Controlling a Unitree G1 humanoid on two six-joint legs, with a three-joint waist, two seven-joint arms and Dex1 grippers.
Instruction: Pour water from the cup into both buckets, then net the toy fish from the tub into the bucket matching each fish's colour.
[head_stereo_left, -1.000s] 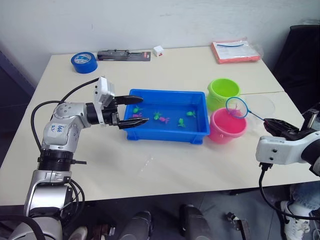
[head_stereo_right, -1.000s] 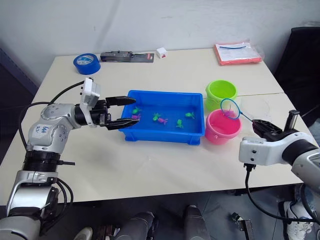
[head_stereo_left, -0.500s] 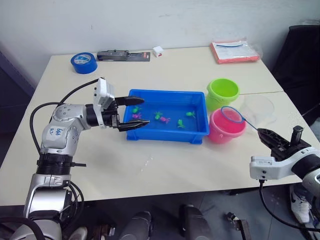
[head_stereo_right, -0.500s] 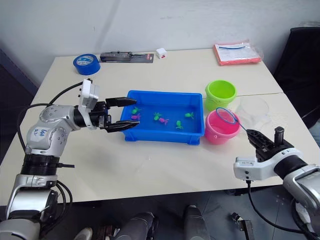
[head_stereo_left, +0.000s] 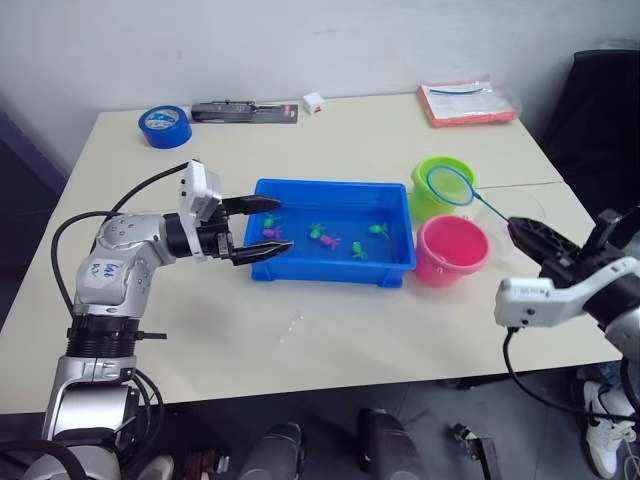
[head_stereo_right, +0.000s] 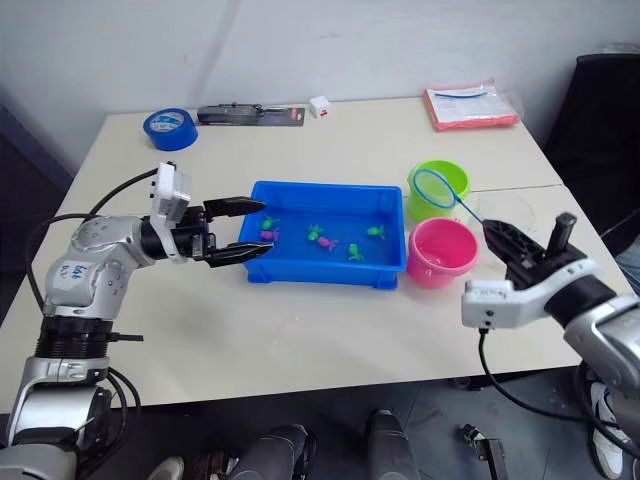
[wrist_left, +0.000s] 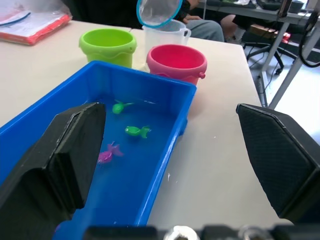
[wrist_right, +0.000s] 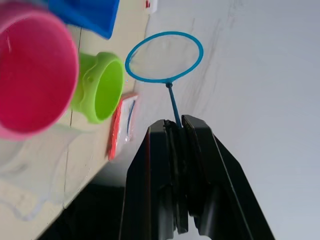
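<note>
My right gripper (wrist_right: 176, 131) has its fingers pressed together on the thin stick of the net (head_stereo_left: 451, 185), over the table near its right edge. The hoop is lifted in the air, in front of the green bucket (head_stereo_left: 437, 180) in the head views, above the table. Nothing lies in the mesh.

My left gripper (head_stereo_left: 262, 223) has its fingers spread wide, holding nothing, at the left end of the tub (head_stereo_left: 399, 262). One finger (head_stereo_left: 250, 203) reaches over the tub's left rim, the other (head_stereo_left: 262, 249) is by its near left corner.

The tub sits mid-table, with water inside. Fish in it: a green fish (head_stereo_left: 273, 220) and a pink fish (head_stereo_left: 272, 233) near the left end, a green one (head_stereo_left: 315, 232) and a pink one (head_stereo_left: 330, 241) in the middle, two green ones (head_stereo_left: 380, 229) (head_stereo_left: 360, 249) toward the right.

The pink bucket (head_stereo_left: 453, 250) stands just beside the tub's right end, near side; the green bucket is just behind it, toward the far side. The cup (wrist_left: 166, 32) stands right of the buckets, near the table's right edge.

Far edge of the table: a tape roll (head_stereo_left: 165, 125) at the left corner, a dark flat pack (head_stereo_left: 245, 112) beside it, a small white cube (head_stereo_left: 314, 102), and a red-edged folder (head_stereo_left: 467, 102) toward the right corner.
</note>
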